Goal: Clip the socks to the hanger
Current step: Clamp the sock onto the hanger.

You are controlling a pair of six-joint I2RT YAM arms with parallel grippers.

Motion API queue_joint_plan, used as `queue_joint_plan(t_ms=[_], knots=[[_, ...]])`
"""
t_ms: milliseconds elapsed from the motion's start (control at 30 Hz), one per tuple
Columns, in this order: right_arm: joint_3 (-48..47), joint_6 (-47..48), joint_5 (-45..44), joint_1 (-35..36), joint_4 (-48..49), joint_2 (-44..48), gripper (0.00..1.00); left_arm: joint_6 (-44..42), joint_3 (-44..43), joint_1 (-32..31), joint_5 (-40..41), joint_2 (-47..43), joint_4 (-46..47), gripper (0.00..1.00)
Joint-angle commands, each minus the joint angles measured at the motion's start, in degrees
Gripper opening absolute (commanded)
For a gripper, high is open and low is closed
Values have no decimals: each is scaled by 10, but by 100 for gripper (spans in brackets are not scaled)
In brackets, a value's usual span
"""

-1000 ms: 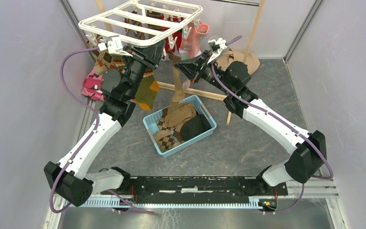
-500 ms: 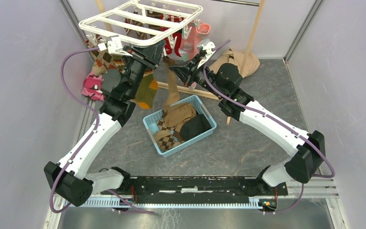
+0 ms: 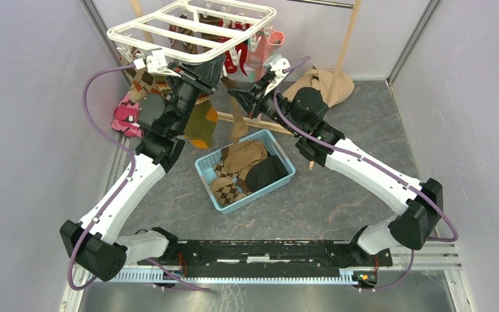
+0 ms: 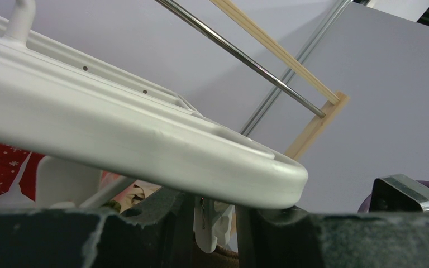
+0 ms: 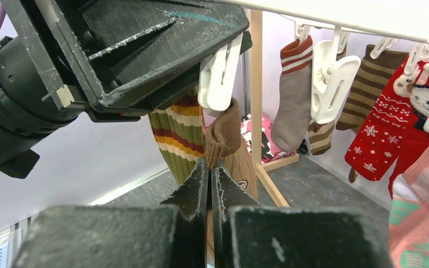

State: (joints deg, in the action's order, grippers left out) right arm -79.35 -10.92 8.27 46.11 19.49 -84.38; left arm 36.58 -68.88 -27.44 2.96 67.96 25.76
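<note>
Hanger (image 3: 188, 29) one, basket (image 3: 258, 192) one, right gripper (image 5: 209, 164) pinching one sock (image 5: 223, 131).

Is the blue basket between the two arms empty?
No, the blue basket holds several socks, tan, dark and argyle ones.

Boxed in left, back and right by plain pale-lilac walls (image 3: 32, 130), matte and bare. Joined at the far corners by slim grey metal posts (image 3: 413, 40). Floored in a dark grey mottled sheet (image 3: 377, 123), stone-like in pattern. Holds a light wooden pole stand (image 3: 349, 32) at the back, uprights rising near the rear wall, foot bar lying on the floor. Carries a thin shiny metal rod (image 4: 240, 53) high across the back, just beside the stand's top rail. Lit softly and evenly, with only faint shadows.
</note>
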Motion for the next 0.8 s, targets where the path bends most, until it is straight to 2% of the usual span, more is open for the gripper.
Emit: queue_joint_plan(t_ms=[0,767], knots=[[-32,25,-28,5,11,10,0,17,-2,3,14,-14,11,21],[-28,37,-51,19,23,23,0,18,-2,3,17,-15,6,21]])
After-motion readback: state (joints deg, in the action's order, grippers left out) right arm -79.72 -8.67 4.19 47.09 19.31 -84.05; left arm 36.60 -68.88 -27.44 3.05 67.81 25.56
